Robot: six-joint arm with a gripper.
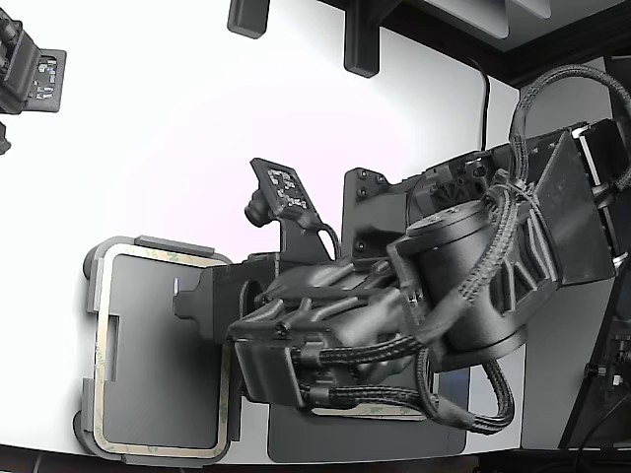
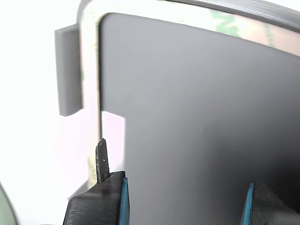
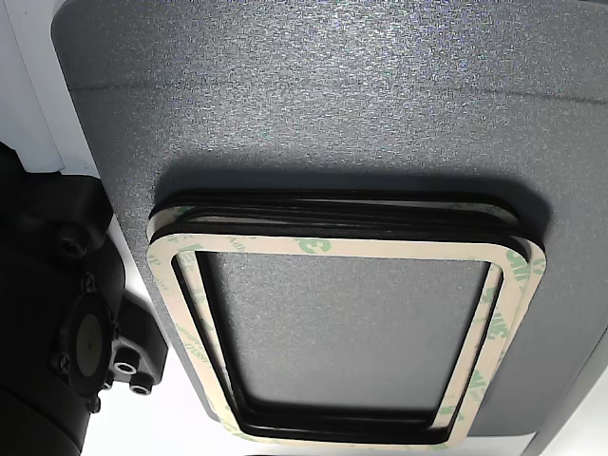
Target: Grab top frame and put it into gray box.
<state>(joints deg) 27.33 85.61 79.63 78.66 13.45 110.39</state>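
Observation:
The gray box (image 1: pixel 91 286) lies at the exterior view's lower left. A thin beige-rimmed frame (image 1: pixel 99 345) lies flat inside it along its walls. In the wrist view the frame's rim (image 2: pixel 89 93) runs beside the box's edge tab (image 2: pixel 70 70) and its grey floor fills the picture. My gripper (image 1: pixel 202 301) hangs over the box's side nearest the arm. It is open (image 2: pixel 180 187), with nothing between its blue pads (image 2: pixel 123 201). A stack of like frames (image 3: pixel 332 247) rests on the darker grey mat (image 3: pixel 285 95).
The arm hides most of the mat (image 1: pixel 365 439) and the stack, of which a beige strip (image 1: pixel 375 409) shows. A small black camera module (image 1: pixel 281 192) is mounted on my gripper. Another black device (image 1: pixel 30 69) sits at the far left. The table's front edge is just below the box.

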